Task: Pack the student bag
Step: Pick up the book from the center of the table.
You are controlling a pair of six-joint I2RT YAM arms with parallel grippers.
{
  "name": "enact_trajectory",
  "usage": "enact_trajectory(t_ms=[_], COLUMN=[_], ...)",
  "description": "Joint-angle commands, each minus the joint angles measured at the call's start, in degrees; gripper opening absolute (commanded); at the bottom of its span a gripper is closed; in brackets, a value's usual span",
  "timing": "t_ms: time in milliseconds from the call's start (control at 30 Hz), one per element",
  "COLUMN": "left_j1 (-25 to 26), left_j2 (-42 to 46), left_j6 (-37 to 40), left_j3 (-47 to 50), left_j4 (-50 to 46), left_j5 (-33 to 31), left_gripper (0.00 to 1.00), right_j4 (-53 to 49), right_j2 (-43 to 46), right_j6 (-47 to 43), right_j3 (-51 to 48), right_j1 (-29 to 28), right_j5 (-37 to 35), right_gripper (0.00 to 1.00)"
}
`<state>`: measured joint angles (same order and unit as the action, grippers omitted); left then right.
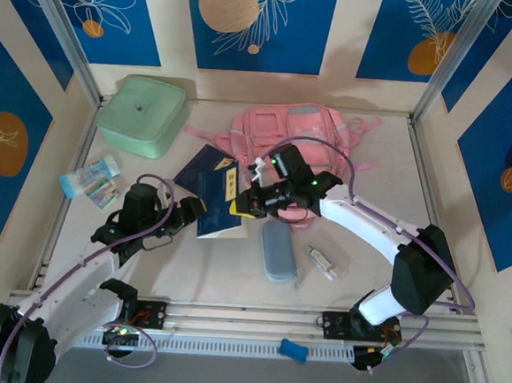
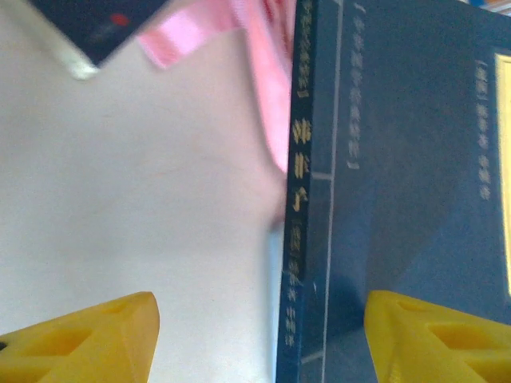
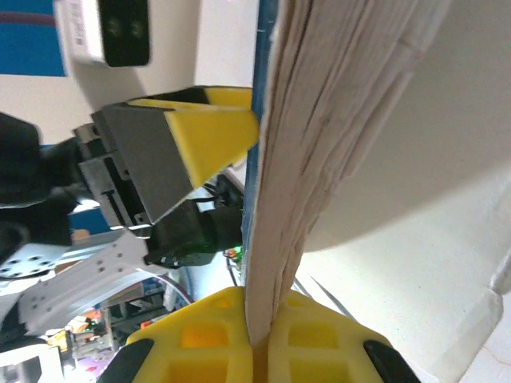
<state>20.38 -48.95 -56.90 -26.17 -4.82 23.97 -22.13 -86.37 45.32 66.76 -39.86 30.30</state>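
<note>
The student bag [image 1: 301, 128] is a pink backpack lying at the back of the table; its pink strap [image 2: 192, 32] shows in the left wrist view. In front of it, held up off the table, is a dark blue book [image 1: 218, 197] with a yellow patch on the cover. My right gripper [image 1: 253, 205] is shut on the book's page edge [image 3: 319, 159], its yellow fingers [image 3: 200, 343] pinching the pages. At the book's left side my left gripper [image 1: 191, 209] stands open, with the spine [image 2: 299, 239] between its yellow fingertips [image 2: 88, 339] and not touching them.
A second dark blue book [image 1: 203, 162] lies partly under the first. A mint-green lidded box [image 1: 142, 116] stands at the back left. A grey-blue oval case [image 1: 278, 251] and a small clear item [image 1: 326, 264] lie at the near right. A printed packet [image 1: 93, 181] lies at the left.
</note>
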Motion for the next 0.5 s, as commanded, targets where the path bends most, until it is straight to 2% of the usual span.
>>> enact_trajectory(t_ms=[0,167,300,467], left_j1=[-0.52,-0.08,0.51,1.88], left_j2=[-0.77,-1.82,-2.33,-2.62], left_j6=[-6.15,-7.63,-10.25,-8.93], left_j3=[-0.62,-2.08,-1.36,-2.3], left_j4=[14.54,18.47,26.39,25.17], left_j5=[8.74,10.3,11.76,10.75], left_gripper=[0.68,0.65,0.49,0.28], right_j4=[5.35,8.63,8.23,10.34], right_j2=[2.34,1.55,0.88,1.03], right_j6=[-2.15,-2.6,-4.44,-4.57], right_j3=[-1.55,-3.73,-4.23,-7.2], right_j1=[1.97,4.74,5.37,5.57], right_j5=[8.72,12.92,12.86,11.26], right_gripper=[0.0,0.0,0.0,0.06])
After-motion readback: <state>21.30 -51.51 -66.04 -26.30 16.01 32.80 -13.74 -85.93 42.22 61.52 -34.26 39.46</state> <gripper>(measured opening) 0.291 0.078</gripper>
